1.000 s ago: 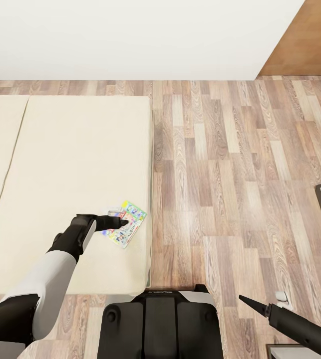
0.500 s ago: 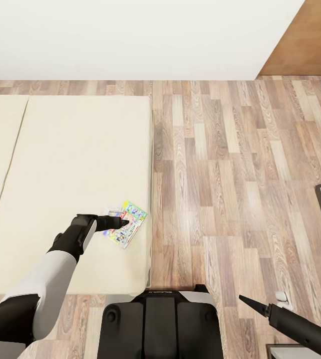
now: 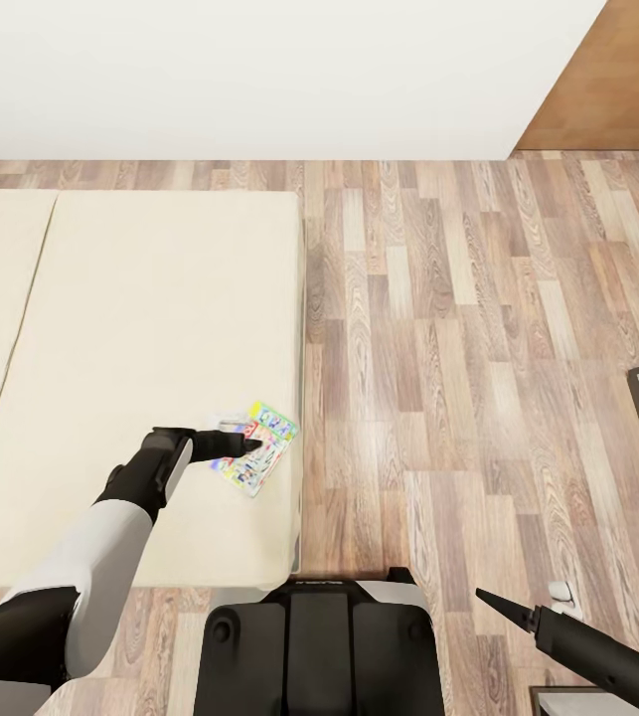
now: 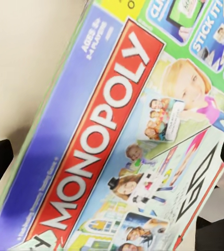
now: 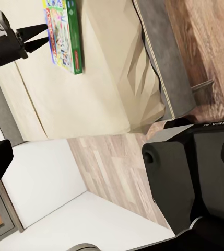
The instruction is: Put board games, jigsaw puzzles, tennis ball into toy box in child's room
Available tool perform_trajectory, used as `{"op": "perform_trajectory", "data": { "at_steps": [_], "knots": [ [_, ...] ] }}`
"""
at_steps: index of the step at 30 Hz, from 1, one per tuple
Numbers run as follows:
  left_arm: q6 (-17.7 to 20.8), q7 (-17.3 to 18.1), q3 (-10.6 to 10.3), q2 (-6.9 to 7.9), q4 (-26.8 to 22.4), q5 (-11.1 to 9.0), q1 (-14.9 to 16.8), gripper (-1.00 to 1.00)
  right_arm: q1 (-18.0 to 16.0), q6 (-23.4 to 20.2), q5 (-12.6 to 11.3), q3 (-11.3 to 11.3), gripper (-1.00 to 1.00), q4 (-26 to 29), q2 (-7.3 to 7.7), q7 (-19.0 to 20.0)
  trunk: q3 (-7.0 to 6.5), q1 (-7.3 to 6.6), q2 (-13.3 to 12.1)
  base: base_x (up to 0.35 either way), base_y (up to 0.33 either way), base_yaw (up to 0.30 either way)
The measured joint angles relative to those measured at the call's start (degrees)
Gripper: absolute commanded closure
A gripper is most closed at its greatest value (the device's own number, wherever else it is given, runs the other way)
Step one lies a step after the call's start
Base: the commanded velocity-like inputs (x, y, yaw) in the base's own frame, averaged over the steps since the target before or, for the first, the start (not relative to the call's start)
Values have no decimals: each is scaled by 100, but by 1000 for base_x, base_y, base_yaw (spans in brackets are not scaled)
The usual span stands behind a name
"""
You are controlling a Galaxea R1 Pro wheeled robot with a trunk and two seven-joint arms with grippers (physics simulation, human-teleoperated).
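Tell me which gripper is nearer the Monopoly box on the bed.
Left. The left gripper is right over the Monopoly box near the bed's edge, fingers spread over its lid. The right gripper hangs over the floor, far off to the side.

White capitals reading "MONOPOLY" are running along a red band across the lid of the board game box (image 4: 122, 151), which is lying near the bed's (image 3: 140, 328) foot-side edge. Beside the band, on the blue strip, small print is showing "AGES 8+" with "2-4 PLAYERS" under it, a bit blurred. Toward one corner of the lid, "GO" is standing in big outlined letters, and "STICK IT" is reading on a green panel at another.
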State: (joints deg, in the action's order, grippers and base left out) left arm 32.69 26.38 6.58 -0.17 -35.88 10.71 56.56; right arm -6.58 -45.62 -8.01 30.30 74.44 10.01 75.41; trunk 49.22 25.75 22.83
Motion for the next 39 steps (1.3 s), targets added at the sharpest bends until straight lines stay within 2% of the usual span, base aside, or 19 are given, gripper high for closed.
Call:
{"op": "perform_trajectory", "data": {
  "at_steps": [39],
  "knots": [
    [-5,197,-4,-19,0,-10,-6,-100,0,9,0,0,-100,0,1,6,0,0,0,0,0,0]
  ]
}}
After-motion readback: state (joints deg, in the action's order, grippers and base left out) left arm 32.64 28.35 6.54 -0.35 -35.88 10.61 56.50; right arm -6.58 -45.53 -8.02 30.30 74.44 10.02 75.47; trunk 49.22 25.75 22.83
